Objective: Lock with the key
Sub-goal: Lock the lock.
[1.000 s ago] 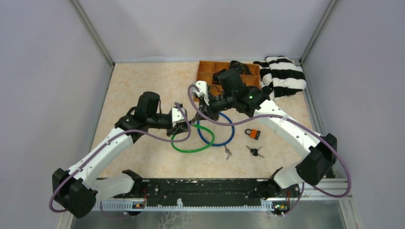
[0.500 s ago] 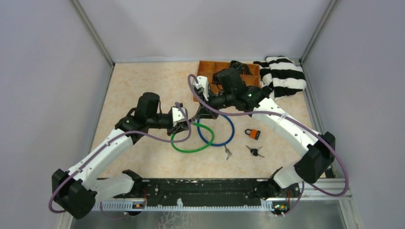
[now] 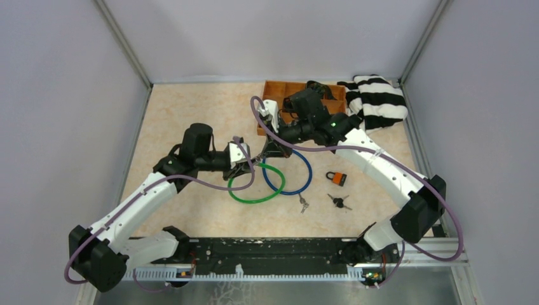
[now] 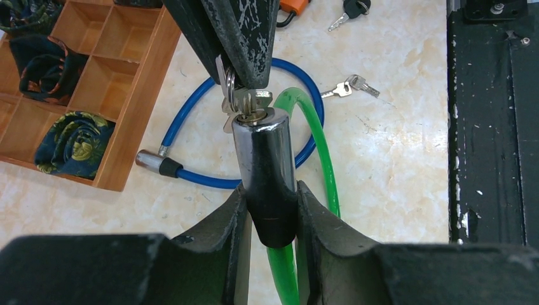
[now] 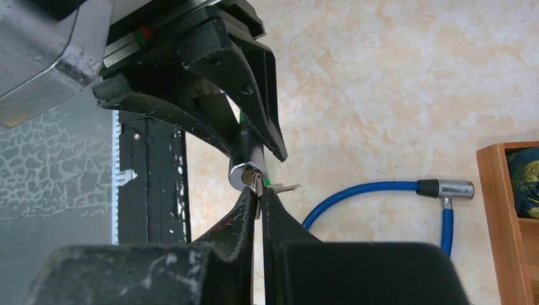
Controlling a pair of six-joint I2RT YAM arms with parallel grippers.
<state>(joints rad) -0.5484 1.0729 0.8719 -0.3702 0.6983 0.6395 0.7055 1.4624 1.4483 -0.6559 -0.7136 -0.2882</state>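
Item: green cable lock – its steel lock cylinder [image 4: 264, 159] is clamped between the fingers of the left tool [image 4: 270, 194], held above the bench [image 3: 191, 114] near its middle, keyhole end pointing away from that tool. A key [image 4: 251, 101] sits in the keyhole; the right tool [image 5: 257, 197] is pinched tight on it, tip to tip with the cylinder's face. The green cable [image 4: 328, 171] runs from the cylinder's rear end into a loop on the bench. Cable locks, two: the green one and a blue cable lock [image 5: 381, 186] lying looped beside it, its metal end near the tray. Padlocks, one: an orange padlock [image 3: 337, 178], right of the blue loop. Loose key bunches, two – one [image 3: 303, 203] just below the blue loop, one [image 3: 339, 202] below the padlock. Containers, one: a wooden tray [image 4: 108, 82] with compartments at the far edge, holding at least three rolled dark patterned cloths [image 4: 73, 136], one to a compartment; other compartments bare. Striped cloth [image 3: 378, 98], one, heaped right of the tray.
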